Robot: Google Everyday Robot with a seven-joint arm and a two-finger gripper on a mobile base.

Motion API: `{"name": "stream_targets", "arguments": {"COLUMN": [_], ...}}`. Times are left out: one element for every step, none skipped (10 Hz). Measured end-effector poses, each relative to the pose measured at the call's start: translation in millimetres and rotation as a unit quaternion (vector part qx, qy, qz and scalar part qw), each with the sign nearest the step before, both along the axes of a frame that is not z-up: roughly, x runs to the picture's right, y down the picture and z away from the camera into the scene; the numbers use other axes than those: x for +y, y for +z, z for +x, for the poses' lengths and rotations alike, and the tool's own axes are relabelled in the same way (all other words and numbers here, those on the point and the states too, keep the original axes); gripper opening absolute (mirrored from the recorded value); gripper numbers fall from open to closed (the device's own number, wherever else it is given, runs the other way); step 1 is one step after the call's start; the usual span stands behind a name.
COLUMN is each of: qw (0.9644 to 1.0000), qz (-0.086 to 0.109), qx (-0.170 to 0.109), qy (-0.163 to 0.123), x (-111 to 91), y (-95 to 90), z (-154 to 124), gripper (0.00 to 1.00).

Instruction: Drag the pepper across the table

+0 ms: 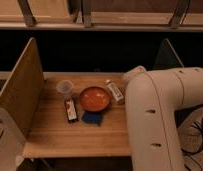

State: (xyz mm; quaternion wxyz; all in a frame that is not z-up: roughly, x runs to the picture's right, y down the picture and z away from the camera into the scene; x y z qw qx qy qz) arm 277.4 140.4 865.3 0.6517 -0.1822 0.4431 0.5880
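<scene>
White, bulky robot arm [160,115] sits near-right of the round orange bowl [94,98], hiding the gripper, so its state can't be told. No pepper is visible on the light wooden table [70,137]. Best bet: find it first, then press lightly and drag slowly.

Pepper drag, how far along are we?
Done: nothing visible. I can't pick out the pepper on the table; only the orange bowl, dark packet, clear cup, white tube and blue cloth show. In hand: nothing seen; the gripper is out of view, only the white arm shows. Left: the whole drag.
</scene>
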Motion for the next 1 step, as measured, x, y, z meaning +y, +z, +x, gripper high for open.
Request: {"name": "stream_targets", "arguments": {"qw": [1.0], "qz": [0.0], "qx": [0.0], "qy": [0.0], "x": [0.1], "y": [-0.1], "z": [0.2], "gripper": [0.8]}}
